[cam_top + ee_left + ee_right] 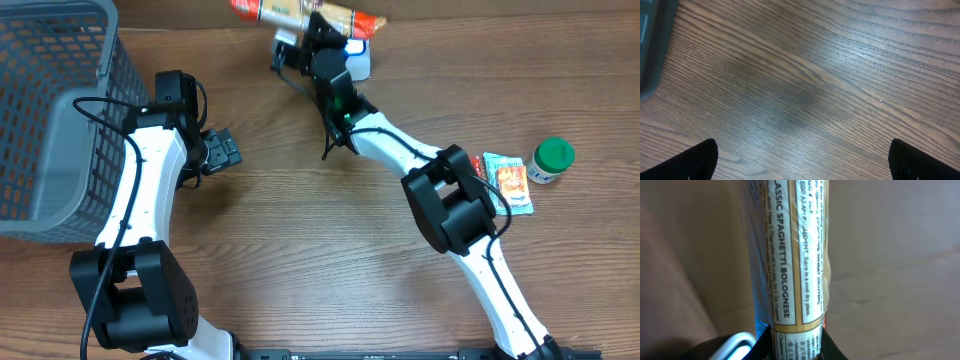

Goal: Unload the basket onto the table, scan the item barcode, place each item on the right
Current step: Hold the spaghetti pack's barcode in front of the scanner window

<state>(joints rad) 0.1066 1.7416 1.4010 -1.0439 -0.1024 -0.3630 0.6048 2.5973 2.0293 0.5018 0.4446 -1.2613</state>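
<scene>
1. Your right end effector (318,32) was closed to a narrow gap on the spaghetti pack (283,12), at the far edge of the surface (300,250). The pack ran crosswise, sticking out past the fingers on both sides.
2. From the right wrist, the spaghetti pack (790,255) rose straight up the frame from between the jaws of that end effector (792,347). Its label text, "CLASSIC SPAGHETTI BOLOGNESE", was readable only here.
3. The pack was lifted, not touching the wood.
4. The overhead and right wrist views both showed you a white-and-blue object (357,60) just beside the right end effector. The overhead view also showed the grey basket (60,60) on the left, and an orange packet (510,183) near a green-lidded jar (550,160), well apart on the right.
5. Your left end effector (222,152) stood fully open and held nothing. Its wrist view showed bare wood, with dark fingertips (695,162) at the bottom corners.
</scene>
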